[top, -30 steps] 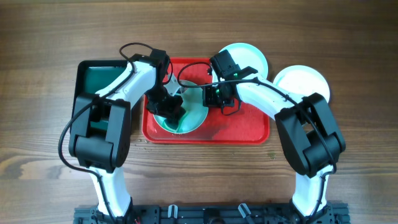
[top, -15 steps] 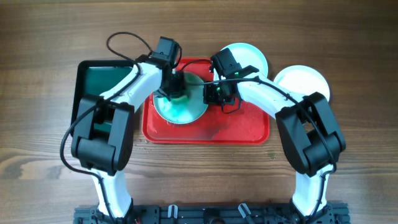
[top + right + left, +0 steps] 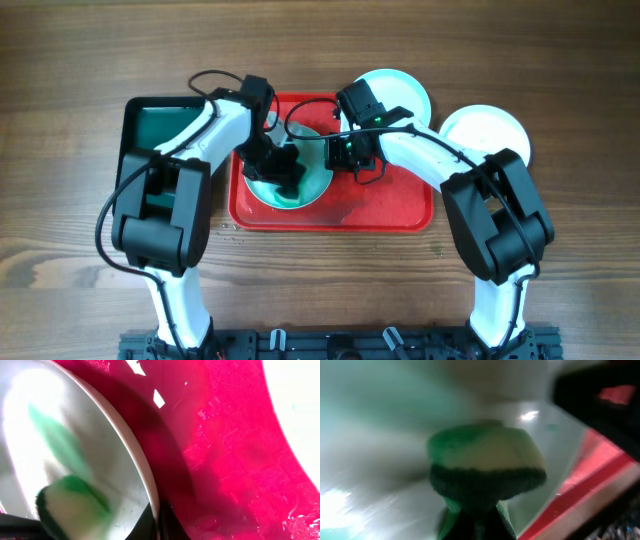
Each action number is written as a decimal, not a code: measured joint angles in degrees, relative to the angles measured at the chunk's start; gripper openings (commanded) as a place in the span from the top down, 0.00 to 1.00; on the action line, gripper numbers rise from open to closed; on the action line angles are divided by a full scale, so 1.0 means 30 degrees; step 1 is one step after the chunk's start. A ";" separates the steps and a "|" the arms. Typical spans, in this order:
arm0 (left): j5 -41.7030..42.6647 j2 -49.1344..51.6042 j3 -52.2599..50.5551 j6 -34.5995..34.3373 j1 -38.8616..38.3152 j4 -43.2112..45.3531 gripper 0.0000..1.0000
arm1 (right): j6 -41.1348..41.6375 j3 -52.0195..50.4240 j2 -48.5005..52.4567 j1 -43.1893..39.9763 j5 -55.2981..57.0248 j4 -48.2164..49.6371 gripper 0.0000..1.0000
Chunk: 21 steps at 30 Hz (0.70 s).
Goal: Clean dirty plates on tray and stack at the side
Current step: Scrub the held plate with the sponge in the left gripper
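A pale aqua plate [image 3: 312,190] sits on the red tray [image 3: 380,210], with a green smear [image 3: 60,442] on its inside. My left gripper [image 3: 281,170] is shut on a green-and-yellow sponge [image 3: 485,467] and presses it on the plate; the sponge also shows in the right wrist view [image 3: 67,505]. My right gripper [image 3: 335,152] is shut on the plate's right rim [image 3: 145,475]. Two more plates lie at the back right: one [image 3: 405,92] partly under my right arm, one [image 3: 490,130] white.
A dark green tray [image 3: 150,125] lies left of the red tray, under my left arm. The red tray's floor is wet [image 3: 235,460]. Bare wooden table lies in front.
My left gripper with the sponge swept from the plate's lower middle up to its far rim and back down to the middle. The right gripper has held the rim still.
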 measured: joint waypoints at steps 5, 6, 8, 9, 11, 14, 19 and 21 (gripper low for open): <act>0.1508 0.0189 -0.0240 -0.0321 -0.0102 0.4852 0.96 | 0.0000 0.0000 0.0000 0.0000 -0.0007 0.0007 0.96; 0.1005 0.0189 -0.0270 -0.0969 -0.0117 0.5544 0.96 | 0.0000 0.0000 0.0000 0.0000 -0.0007 0.0015 0.96; -0.0459 0.0182 -0.0262 -0.1953 -0.0197 0.6666 0.96 | 0.0007 0.0000 0.0000 0.0000 0.0007 0.0095 0.96; -0.1370 0.0138 -0.0197 -0.2550 -0.0284 0.6870 0.96 | 0.0007 0.0000 0.0000 0.0000 0.0000 0.0131 0.96; -0.4080 -0.0117 -0.0044 -0.4014 -0.0554 0.6994 0.96 | 0.0000 0.0000 0.0000 0.0000 0.0000 0.0153 0.96; -0.8000 -0.0306 0.0197 -0.6084 -0.0641 0.6535 0.96 | 0.0000 0.0000 0.0000 0.0000 0.0000 0.0160 0.96; -1.1125 -0.0379 0.0517 -0.7985 -0.0634 0.4007 0.96 | -0.0022 0.0000 0.0007 0.0087 -0.0073 0.0204 0.96; -1.0564 -0.0401 0.0619 -0.6477 -0.0554 0.2951 0.96 | -0.0153 0.0000 0.0007 0.0124 -0.0087 0.0102 0.96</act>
